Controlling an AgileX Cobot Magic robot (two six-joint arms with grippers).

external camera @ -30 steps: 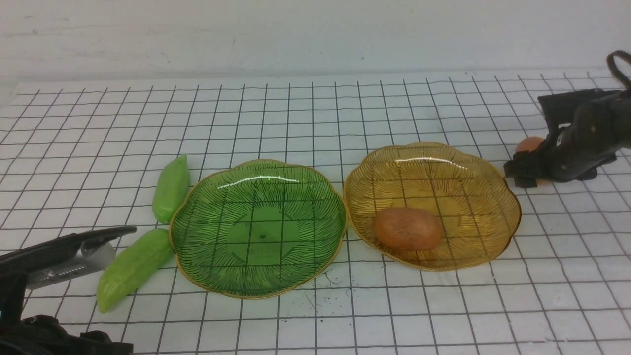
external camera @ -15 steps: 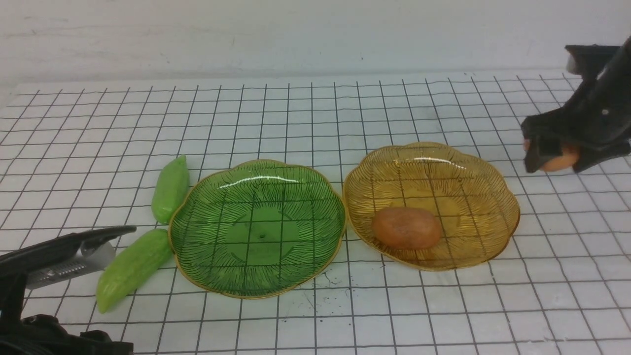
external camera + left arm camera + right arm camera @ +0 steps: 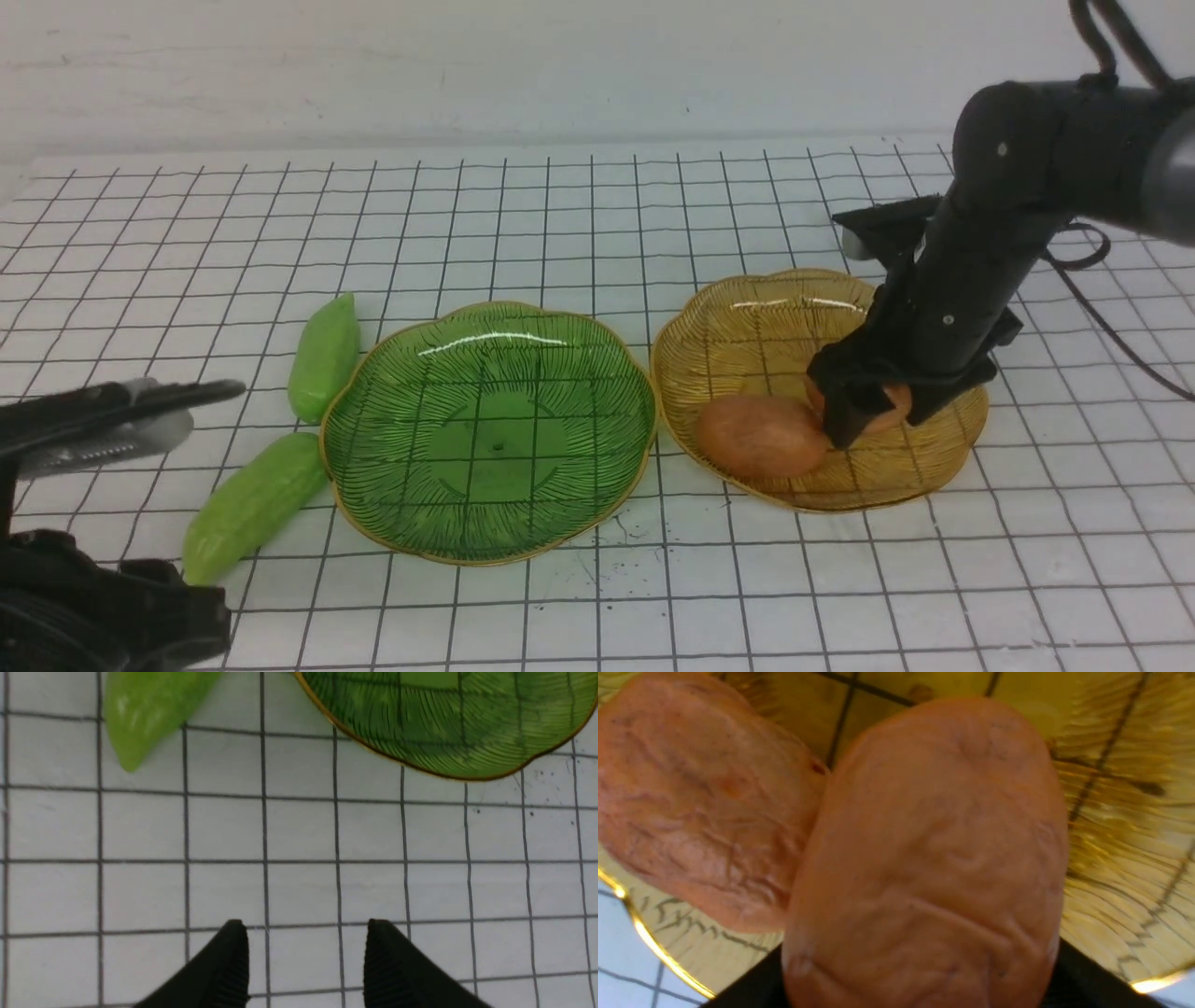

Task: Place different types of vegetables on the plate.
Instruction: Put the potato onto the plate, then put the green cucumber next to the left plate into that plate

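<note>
Black fingers of the left hand (image 3: 303,933) are standing spread over the white gridded table (image 3: 597,205), low and to the left of the green plate (image 3: 485,429), pinching nothing. Two light-green cucumbers are lying on the table by that plate's left rim. The near cucumber (image 3: 252,507) is slanting with its upper end just beside the rim, and the far cucumber (image 3: 324,357) is lying farther back, close to the rim. Just right of the green plate, almost rim to rim, the amber plate (image 3: 747,317) is sitting with the resting potato (image 3: 761,436) lying inside it toward the front. Farthest right of the green plate, the right hand (image 3: 878,415) is reaching down over the amber plate and pinching the held potato (image 3: 934,858), which is hanging just beside the resting potato; I cannot tell whether they are touching.
</note>
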